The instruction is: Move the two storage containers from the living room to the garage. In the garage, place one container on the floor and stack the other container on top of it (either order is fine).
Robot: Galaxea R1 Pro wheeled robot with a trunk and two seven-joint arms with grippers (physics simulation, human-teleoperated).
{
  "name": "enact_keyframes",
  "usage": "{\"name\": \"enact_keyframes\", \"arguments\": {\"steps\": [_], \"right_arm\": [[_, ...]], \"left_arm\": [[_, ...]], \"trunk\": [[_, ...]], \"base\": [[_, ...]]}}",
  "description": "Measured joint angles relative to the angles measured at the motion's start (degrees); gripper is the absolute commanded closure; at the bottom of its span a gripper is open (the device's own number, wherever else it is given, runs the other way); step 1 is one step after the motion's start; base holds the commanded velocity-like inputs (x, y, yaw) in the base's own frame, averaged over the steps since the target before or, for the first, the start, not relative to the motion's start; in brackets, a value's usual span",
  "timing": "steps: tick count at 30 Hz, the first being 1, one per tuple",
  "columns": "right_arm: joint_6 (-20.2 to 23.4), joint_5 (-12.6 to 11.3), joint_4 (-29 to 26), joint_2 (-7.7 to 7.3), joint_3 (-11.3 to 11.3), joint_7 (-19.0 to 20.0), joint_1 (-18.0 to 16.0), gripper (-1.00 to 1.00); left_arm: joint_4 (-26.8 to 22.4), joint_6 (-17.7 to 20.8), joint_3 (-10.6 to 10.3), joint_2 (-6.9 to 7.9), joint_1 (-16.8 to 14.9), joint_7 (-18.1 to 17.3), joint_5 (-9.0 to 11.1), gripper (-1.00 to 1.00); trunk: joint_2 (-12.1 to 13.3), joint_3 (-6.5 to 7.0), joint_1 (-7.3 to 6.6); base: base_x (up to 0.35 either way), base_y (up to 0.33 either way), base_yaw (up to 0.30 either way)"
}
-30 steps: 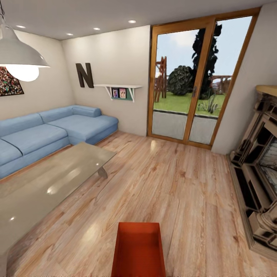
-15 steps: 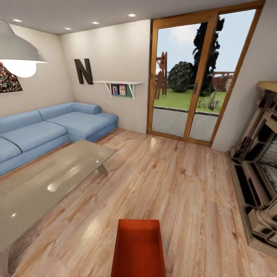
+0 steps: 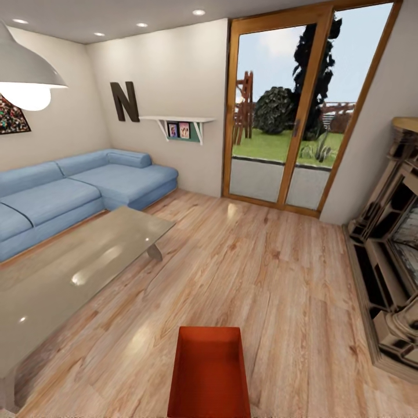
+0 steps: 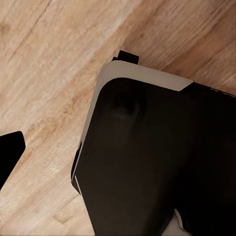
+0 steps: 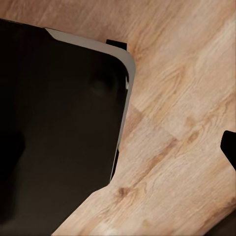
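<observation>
One of the storage containers (image 3: 209, 371), an orange-red open bin, stands on the light wood plank floor (image 3: 273, 278) of the living room, at the near centre of the head view. Its near end is cut off by the picture's lower edge. Both wrist views look down at the plank floor beside my black, white-edged base (image 4: 147, 162) (image 5: 59, 123). A dark fingertip (image 4: 9, 151) of my left gripper and one fingertip (image 5: 230, 147) of my right gripper stand far out at the picture edges, with only floor near them.
A glass coffee table (image 3: 69, 278) fills the left foreground, with a blue corner sofa (image 3: 75, 191) behind it. The ornate fireplace (image 3: 392, 261) lines the right wall. Wood-framed glass doors (image 3: 290, 110) stand at the back. A pendant lamp (image 3: 26, 75) hangs at upper left.
The whole head picture has shifted upward a little, so the camera has moved. The container keeps its place on the floor.
</observation>
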Motion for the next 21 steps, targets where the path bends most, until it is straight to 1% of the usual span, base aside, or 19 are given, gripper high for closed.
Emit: {"name": "enact_keyframes", "arguments": {"steps": [21], "right_arm": [[0.0,-0.2,0.0,0.00,0.0,-0.5,0.0,-1.00]], "left_arm": [[0.0,0.0,0.0,0.00,0.0,0.0,-0.1,-1.00]], "trunk": [[0.0,-1.95,0.00]], "base": [[0.000,0.000,0.000]]}}
